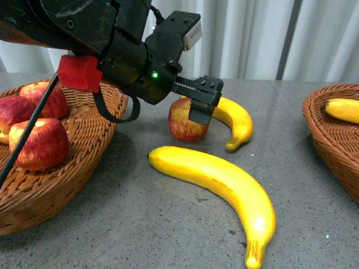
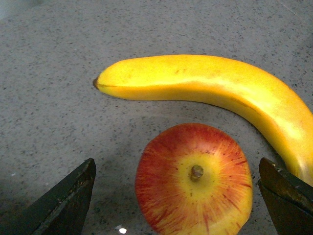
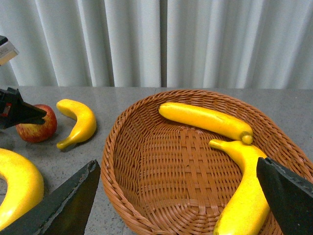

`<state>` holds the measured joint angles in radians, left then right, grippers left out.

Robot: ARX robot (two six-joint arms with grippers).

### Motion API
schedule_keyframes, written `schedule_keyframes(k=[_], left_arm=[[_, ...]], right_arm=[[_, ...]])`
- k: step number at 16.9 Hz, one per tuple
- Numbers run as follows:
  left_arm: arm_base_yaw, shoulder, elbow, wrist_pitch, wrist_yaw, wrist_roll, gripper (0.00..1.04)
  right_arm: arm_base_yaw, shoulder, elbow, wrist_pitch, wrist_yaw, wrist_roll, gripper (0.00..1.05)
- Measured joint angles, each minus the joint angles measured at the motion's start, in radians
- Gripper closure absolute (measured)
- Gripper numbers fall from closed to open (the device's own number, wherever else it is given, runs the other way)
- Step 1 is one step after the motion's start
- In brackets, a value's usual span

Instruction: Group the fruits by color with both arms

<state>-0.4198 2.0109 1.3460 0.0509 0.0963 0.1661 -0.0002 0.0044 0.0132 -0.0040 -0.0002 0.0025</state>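
From apple [image 1: 180, 126]: small banana [image 1: 236, 120] beside at 2 o'clock; large banana [image 1: 224, 182] at 5; left basket [image 1: 84, 168] at 9; right basket [image 1: 331, 147] at 3.

Four apples are showing. One loose apple [image 1: 186, 126] is sitting on the table [image 1: 140, 224]. Three are lying in the left basket [image 1: 84, 162], well left of it: a back apple [image 1: 45, 96], a middle apple [image 1: 12, 111] and a front apple [image 1: 39, 144].

Four bananas are showing. A small banana [image 1: 238, 120] is lying just right of the loose apple and a big banana [image 1: 219, 179] is lying in front of it. Two are resting in the right basket [image 3: 146, 196], far right of it: a straight banana [image 3: 203, 119] and a curved banana [image 3: 242, 205].

Two baskets are standing.
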Motion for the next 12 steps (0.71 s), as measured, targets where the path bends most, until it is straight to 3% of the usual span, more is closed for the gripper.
schedule_keyframes(k=[6, 8, 12], left_arm=[[-0.006, 0.052, 0.004, 0.005, 0.013, 0.0, 0.07], [-0.007, 0.053, 0.005, 0.005, 0.019, 0.002, 0.29], [-0.008, 0.05, 0.007, 0.004, 0.013, 0.006, 0.39]], right_arm=[[0.0, 0.0, 0.0, 0.0, 0.0, 0.0, 0.07], [0.0, 0.0, 0.0, 0.0, 0.0, 0.0, 0.07], [0.0, 0.0, 0.0, 0.0, 0.0, 0.0, 0.07]])
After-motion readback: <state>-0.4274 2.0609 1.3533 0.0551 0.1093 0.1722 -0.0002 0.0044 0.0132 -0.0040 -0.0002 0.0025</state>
